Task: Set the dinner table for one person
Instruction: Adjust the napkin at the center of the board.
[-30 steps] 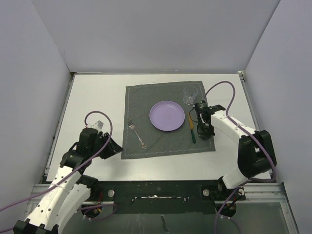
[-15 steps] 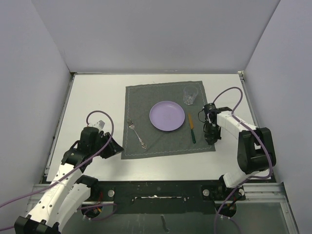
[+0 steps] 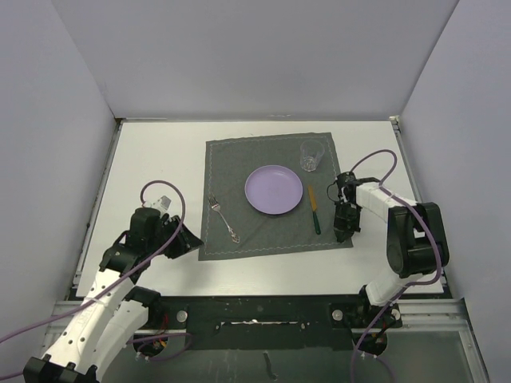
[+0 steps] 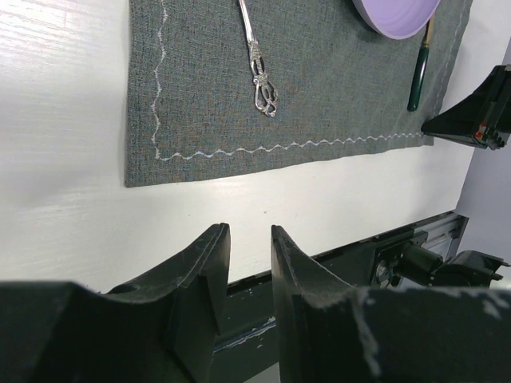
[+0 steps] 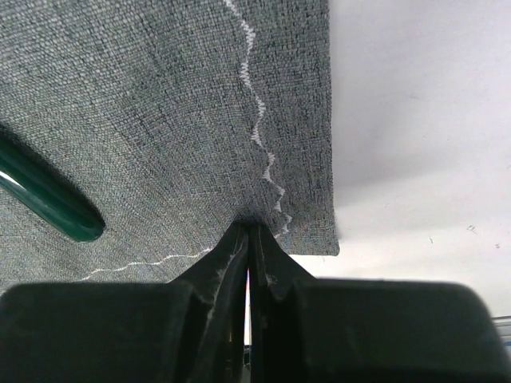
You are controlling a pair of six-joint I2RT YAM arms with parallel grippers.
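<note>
Overhead, the dinner table (image 3: 152, 159) fills the space between the three grey walls as a flat white slab, its metal rail (image 3: 447, 307) at the near edge by the arm bases; its longer side seems to run left to right, though the camera angle makes that hard to judge. A dark grey placemat (image 3: 239, 163) lies on it right of centre, also wider than it is deep. On the mat sit a lilac plate (image 3: 274, 189), a clear glass (image 3: 310, 156) upright beyond the plate's right side, a fork (image 3: 223, 219) to the left (tines far-left, handle near-right) and a knife (image 3: 314, 209) just right of the plate, its green handle pointing toward the near edge. The right gripper (image 5: 247, 231) is closed tight, its tips touching the cloth close to the mat's near right corner; whether a fold is caught between them I cannot tell. The left gripper (image 4: 249, 231) hovers over bare tabletop near the mat's near left corner, its fingers a narrow gap apart with nothing between them.
</note>
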